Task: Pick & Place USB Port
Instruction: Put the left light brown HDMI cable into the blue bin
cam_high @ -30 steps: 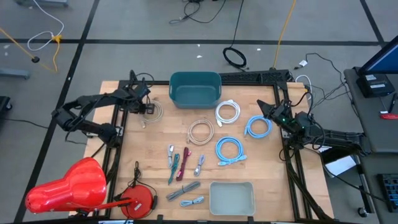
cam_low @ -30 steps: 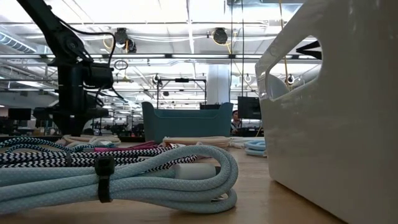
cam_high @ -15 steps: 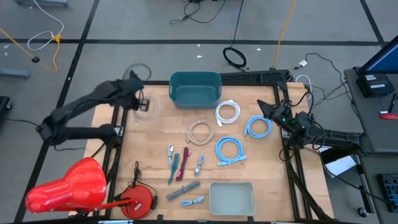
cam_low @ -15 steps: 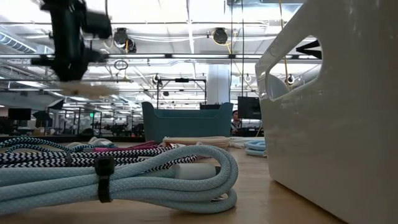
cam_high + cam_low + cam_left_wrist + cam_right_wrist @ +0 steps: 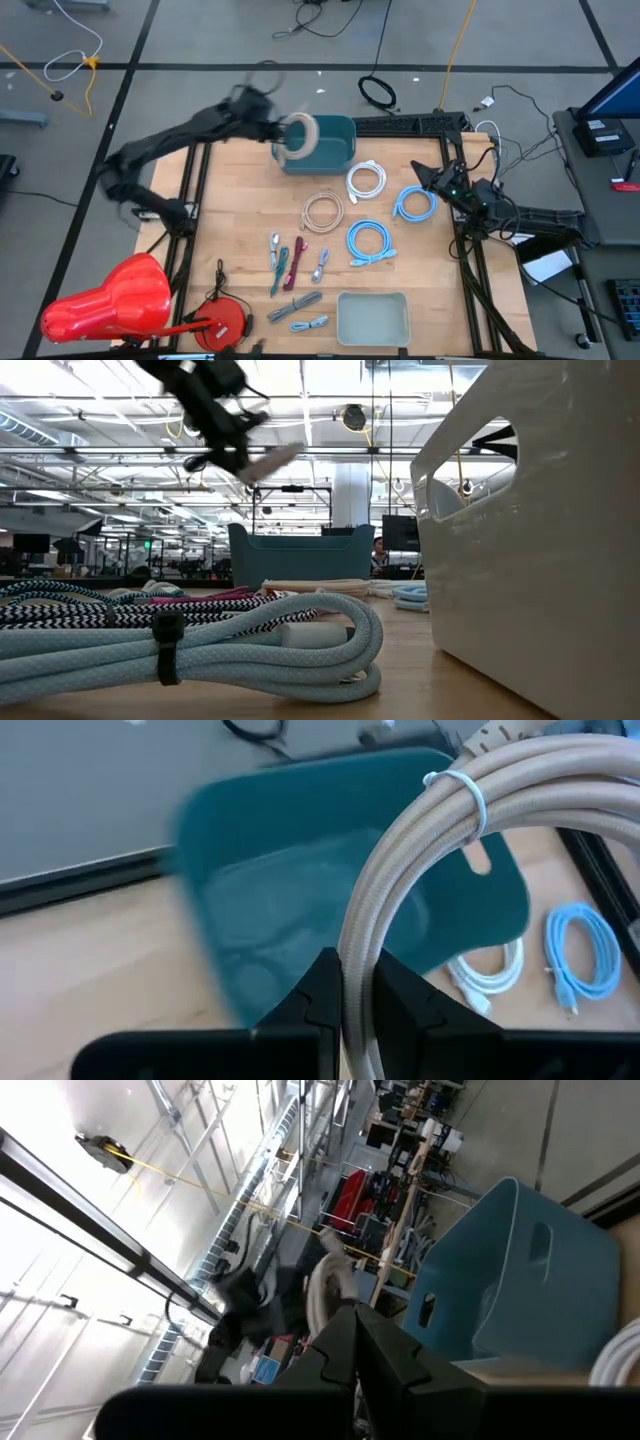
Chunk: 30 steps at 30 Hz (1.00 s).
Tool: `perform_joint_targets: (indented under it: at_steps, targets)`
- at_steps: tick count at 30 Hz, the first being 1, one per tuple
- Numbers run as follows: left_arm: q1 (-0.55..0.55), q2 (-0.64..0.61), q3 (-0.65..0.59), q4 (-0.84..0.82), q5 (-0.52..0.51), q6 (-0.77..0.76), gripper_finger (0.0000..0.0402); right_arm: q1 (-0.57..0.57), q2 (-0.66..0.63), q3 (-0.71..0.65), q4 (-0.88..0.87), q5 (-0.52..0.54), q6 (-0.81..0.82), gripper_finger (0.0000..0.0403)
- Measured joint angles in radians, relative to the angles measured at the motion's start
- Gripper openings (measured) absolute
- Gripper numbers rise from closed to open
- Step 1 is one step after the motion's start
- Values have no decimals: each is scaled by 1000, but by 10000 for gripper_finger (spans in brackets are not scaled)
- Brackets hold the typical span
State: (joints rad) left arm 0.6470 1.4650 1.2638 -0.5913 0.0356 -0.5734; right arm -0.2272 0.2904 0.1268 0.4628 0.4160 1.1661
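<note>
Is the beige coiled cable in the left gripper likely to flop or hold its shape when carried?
The beige braided cable coil, pinched by the left gripper, keeps its loop; the white tie probably stops it unravelling. It looks light.

I work in a big open industrial lab or workshop. Across the top of the low view run ceiling trusses (image 5: 320, 455) with hanging lights (image 5: 352, 417); behind my wooden table (image 5: 240, 230) stand workstation frames (image 5: 300, 510), and in the high view loose cables (image 5: 378, 92) trail over the grey concrete floor (image 5: 200, 30).
</note>
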Motion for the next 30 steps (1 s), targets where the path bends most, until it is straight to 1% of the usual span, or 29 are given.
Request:
perform_joint_targets:
  at_steps: [2, 6, 8, 11, 13, 15, 20, 25, 28, 30]
  targets:
    - [-15, 121, 87, 4, 7, 39, 30, 0, 7, 0, 1, 0, 0, 0]
    - [-42, 318, 290, -61, 8, 141, 30, 0, 20, 0, 1, -1, 0, 0]
    - [-49, 389, 380, -142, 4, 200, 30, 0, 23, 0, 2, -1, 0, 0]
    - [-54, 454, 467, -251, -51, 293, 30, 0, 24, 0, 1, -3, 0, 0]
    - [-49, 462, 490, -283, -80, 343, 30, 0, 24, 0, 2, -21, 0, 0]
    - [-37, 457, 492, -279, -94, 370, 30, 0, 24, 0, 1, -28, -1, 0]
    - [9, 460, 492, -277, -48, 426, 30, 0, 24, 0, 1, -53, -3, 0]
    - [8, 497, 490, -295, 12, 495, 30, 0, 25, 0, 1, -52, -8, 0]
    - [-5, 528, 490, -297, 18, 516, 30, 0, 25, 0, 0, -52, -12, 0]
    - [-13, 548, 490, -299, -8, 528, 30, 0, 25, 0, 0, -52, -12, 0]
